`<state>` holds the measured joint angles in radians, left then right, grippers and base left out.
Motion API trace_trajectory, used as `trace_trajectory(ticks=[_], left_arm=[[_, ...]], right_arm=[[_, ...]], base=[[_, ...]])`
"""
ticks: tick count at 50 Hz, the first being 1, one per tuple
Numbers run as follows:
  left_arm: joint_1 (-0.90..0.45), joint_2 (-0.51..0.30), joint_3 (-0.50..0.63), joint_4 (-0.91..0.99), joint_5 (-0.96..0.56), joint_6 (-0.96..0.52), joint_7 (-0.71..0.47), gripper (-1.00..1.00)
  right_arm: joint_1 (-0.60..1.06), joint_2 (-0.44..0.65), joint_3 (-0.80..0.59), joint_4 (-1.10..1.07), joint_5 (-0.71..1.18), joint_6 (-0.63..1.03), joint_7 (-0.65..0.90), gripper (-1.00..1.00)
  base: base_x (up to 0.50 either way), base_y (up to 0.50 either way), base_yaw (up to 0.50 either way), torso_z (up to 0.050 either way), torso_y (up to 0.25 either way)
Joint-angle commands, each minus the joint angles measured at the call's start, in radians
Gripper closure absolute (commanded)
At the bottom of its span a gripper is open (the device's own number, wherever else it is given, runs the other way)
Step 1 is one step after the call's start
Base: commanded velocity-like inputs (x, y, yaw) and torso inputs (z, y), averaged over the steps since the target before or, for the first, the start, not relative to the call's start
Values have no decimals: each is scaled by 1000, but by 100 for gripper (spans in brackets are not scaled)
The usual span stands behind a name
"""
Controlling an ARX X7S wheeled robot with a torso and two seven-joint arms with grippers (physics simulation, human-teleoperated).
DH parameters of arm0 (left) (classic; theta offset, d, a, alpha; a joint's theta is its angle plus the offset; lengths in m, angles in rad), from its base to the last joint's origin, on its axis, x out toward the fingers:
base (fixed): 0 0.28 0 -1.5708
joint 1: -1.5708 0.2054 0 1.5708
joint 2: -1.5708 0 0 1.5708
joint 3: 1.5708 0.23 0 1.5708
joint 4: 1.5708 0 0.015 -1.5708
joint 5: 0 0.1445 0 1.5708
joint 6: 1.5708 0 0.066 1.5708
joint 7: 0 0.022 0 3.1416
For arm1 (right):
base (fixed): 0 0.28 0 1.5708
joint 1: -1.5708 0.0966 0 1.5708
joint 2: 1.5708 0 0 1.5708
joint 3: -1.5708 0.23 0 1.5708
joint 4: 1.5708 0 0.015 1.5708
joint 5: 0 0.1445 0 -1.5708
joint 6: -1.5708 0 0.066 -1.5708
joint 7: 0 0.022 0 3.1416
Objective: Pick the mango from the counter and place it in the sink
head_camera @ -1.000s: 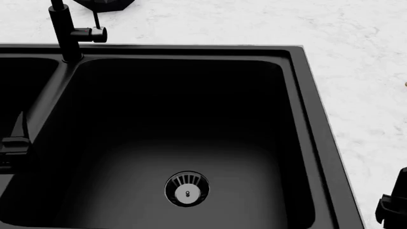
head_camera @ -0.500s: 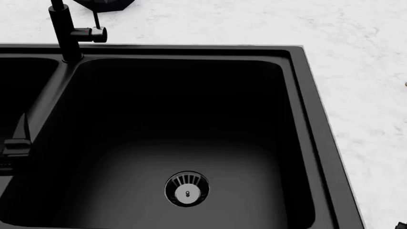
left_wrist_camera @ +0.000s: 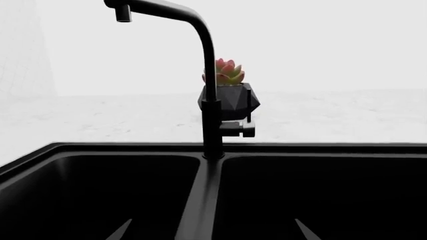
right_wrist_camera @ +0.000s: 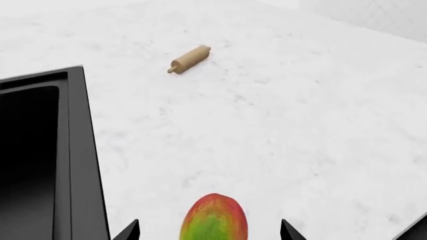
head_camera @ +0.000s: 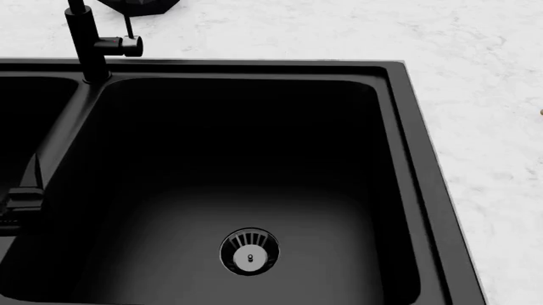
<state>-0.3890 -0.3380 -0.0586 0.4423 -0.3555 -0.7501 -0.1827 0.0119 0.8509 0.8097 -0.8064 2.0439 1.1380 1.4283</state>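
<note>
The mango [right_wrist_camera: 213, 219], green-yellow with a red top, lies on the white marble counter [right_wrist_camera: 280, 125] in the right wrist view. It sits between the spread fingertips [right_wrist_camera: 130, 232] of my right gripper [right_wrist_camera: 209, 233], which is open, with a gap on each side of the fruit. The wide black sink [head_camera: 246, 171] with its silver drain strainer [head_camera: 249, 251] fills the head view, and no mango shows in that view. My left gripper [head_camera: 21, 197] hangs over the divider at the basin's left side, open and holding nothing. The right gripper is outside the head view.
A black faucet [head_camera: 85, 44] rises at the back of the divider, and behind it stands a succulent in a black faceted pot [left_wrist_camera: 229, 95]. A tan rolling pin [right_wrist_camera: 189, 59] lies farther off on the counter. The sink's black rim [right_wrist_camera: 80, 150] runs beside the mango.
My right gripper has dropped out of the head view at its lower right corner. The left gripper has crept slightly down along the divider.
</note>
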Motion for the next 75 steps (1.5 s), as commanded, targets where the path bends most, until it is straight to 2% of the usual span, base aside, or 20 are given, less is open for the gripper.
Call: trace_trajectory(ticks=[1, 19, 34, 56, 57, 69, 75], left_arm=[[1, -1, 2, -3, -3, 3, -3, -100], [4, -6, 7, -2, -8, 0, -8, -100], [10, -8, 9, -4, -10, 6, -11, -100], [25, -9, 8, -8, -15, 15, -18, -100], [26, -9, 8, -12, -15, 19, -17, -100], [27, -8, 5, -22, -21, 28, -17, -100], [22, -10, 7, -17, -24, 22, -21, -100]], right_arm=[[-32, -50, 26, 10, -42, 21, -47, -100], [-3, -144, -13, 88, -242, 84, -217, -100], [-25, -167, 4, 105, -311, 95, -278, -100], [32, -203, -100, 168, -458, 89, -375, -100], [33, -204, -100, 170, -461, 87, -377, 100], [44, -190, -114, 163, -442, 81, -351, 100], [108, -137, -154, 146, -359, 73, -282, 100]], base=[[0, 0, 0, 0, 0], [0, 0, 0, 0, 0], [0, 0, 0, 0, 0], [0, 0, 0, 0, 0], [0, 0, 0, 0, 0], [0, 0, 0, 0, 0], [0, 0, 0, 0, 0]])
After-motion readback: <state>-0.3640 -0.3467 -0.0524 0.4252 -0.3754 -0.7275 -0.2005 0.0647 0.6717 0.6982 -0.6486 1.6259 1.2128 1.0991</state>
